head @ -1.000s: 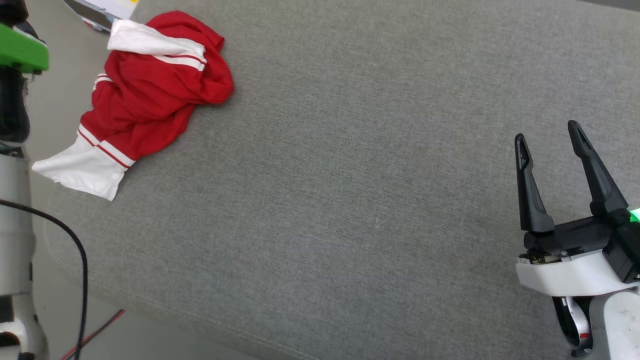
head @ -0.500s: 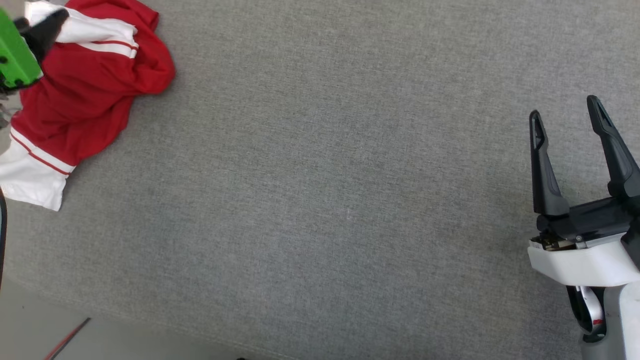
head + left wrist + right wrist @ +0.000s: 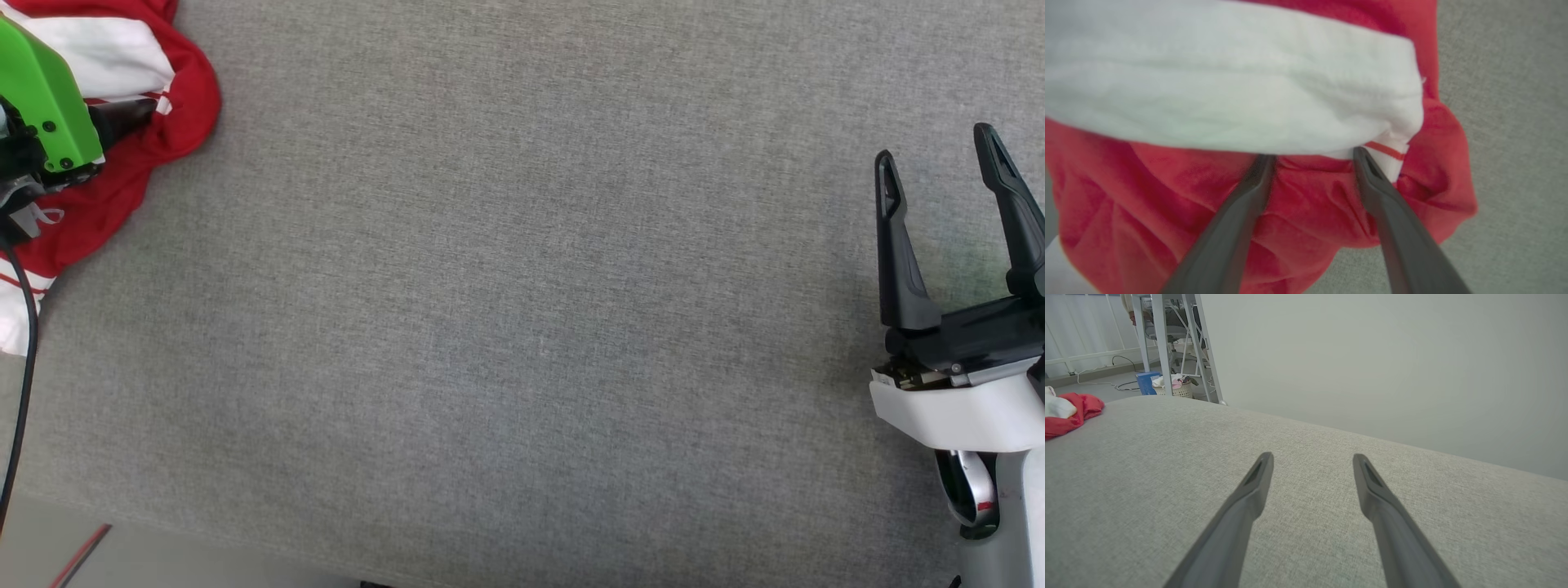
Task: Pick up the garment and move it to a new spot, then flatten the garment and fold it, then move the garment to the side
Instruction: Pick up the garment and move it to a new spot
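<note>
My left gripper (image 3: 1313,155) had dropped onto the crumpled red, white-sleeved jersey garment (image 3: 1310,212), spread fingers (image 3: 1237,212) straddling a fold, ready to pinch; right gripper (image 3: 933,143) idle, spread too.

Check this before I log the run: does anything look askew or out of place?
The red, white-sleeved fabric garment lies crumpled in a heap at the left edge of the grey upholstered surface, not spread flat. The open left gripper hovers at it.
</note>
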You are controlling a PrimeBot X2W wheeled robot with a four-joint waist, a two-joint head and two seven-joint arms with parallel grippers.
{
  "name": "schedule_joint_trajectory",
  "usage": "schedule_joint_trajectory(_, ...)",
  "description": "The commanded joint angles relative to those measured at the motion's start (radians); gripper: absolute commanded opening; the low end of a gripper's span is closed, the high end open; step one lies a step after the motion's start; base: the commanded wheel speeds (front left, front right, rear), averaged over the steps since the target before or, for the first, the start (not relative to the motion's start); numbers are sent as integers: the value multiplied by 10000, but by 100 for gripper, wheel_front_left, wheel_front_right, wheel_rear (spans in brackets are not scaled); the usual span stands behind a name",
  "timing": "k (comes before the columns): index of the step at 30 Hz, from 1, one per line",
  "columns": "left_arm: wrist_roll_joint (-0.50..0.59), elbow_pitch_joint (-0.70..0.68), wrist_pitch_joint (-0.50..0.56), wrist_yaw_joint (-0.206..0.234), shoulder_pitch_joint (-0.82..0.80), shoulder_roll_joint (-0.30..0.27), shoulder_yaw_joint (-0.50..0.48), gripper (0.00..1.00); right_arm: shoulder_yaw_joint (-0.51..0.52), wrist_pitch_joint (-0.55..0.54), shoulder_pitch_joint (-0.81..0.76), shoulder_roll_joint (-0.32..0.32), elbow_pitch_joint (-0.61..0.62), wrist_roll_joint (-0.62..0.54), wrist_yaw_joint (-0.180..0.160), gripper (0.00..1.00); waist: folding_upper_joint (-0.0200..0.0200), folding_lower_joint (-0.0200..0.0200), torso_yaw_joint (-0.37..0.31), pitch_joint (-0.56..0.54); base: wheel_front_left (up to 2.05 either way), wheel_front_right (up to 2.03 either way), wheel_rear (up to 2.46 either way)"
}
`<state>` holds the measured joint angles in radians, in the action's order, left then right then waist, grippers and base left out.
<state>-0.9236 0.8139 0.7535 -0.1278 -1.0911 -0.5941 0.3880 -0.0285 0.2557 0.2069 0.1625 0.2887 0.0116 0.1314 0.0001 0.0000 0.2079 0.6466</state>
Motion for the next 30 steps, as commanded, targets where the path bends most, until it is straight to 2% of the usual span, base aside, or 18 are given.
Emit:
schedule_joint_trajectory(1, 10, 288, 145, -28, 176, 389, 262, 100, 7, 61, 157, -12, -25, 3, -7, 100, -1, 0, -62, 34, 0, 0, 0)
schedule_joint_trajectory(6, -69, 482, 14, -28, 256, 517, 578, 100, -7, 61, 173, -64, -121, 122, -7, 100, -1, 0, -111, -111, 0, 0, 0)
schedule_joint_trajectory(7, -53, 430, -55, -28, 262, 477, 684, 56, 8, 61, 167, -72, -137, 152, -7, 100, -1, 0, -103, -177, 0, 0, 0)
schedule_joint_trajectory(8, -10, 349, -173, -28, 255, 412, 778, 7, 14, 61, 164, -80, -151, 173, -7, 100, -1, 0, -101, -245, 0, 0, 0)
schedule_joint_trajectory(9, 28, 251, -309, -28, 247, 326, 889, 0, 18, 61, 152, -93, -166, 199, -7, 100, -1, 0, -93, -339, 0, 0, 0)
schedule_joint_trajectory(16, 147, -735, -1466, -28, -58, -185, 1452, 0, 21, 61, -66, -232, -312, 300, -7, 100, -1, 0, 54, -1216, 0, 0, 0)
schedule_joint_trajectory(23, 572, -2255, -2496, -28, -444, -743, 2550, 0, -13, 61, -393, -501, -531, 431, -7, 100, -1, 0, 76, -2320, 0, 0, 0)
schedule_joint_trajectory(30, 955, -3686, -3018, -29, -690, -704, 3752, 0, -5, 61, -644, -775, -639, 557, -7, 100, -1, 0, -291, -3030, 0, 0, 0)
